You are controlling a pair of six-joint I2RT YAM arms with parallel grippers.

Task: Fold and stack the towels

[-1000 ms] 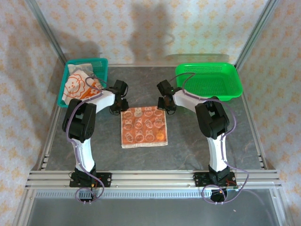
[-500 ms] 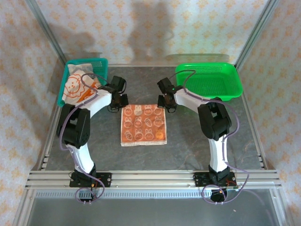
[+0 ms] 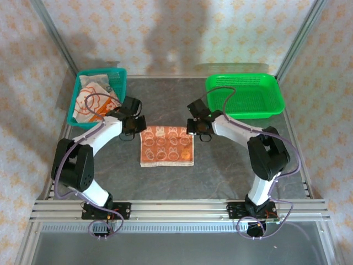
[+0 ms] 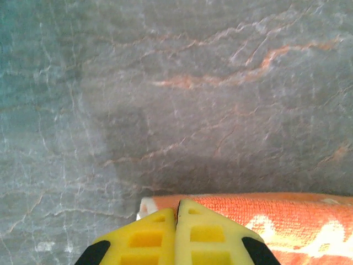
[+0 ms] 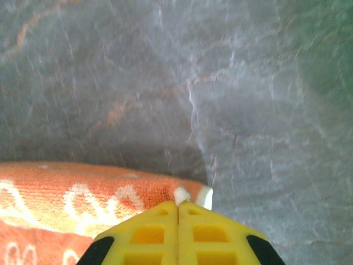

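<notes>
Two corners of orange towel (image 3: 167,149), one apiece in L fingers (image 4: 146,240) & R fingers (image 5: 201,232) (tight pinch).

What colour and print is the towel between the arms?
The towel is orange with cream rabbit-like faces; top view shows it best.

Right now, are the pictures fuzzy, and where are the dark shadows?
Top view: sharp and evenly lit, with a soft grey shadow on the back wall. Left wrist view: the left fingers look clear, the orange towel is slightly soft, and a dark shadow lies on the table just past it. Right wrist view: the table is smeary, with a shadow beyond the right fingers.
</notes>
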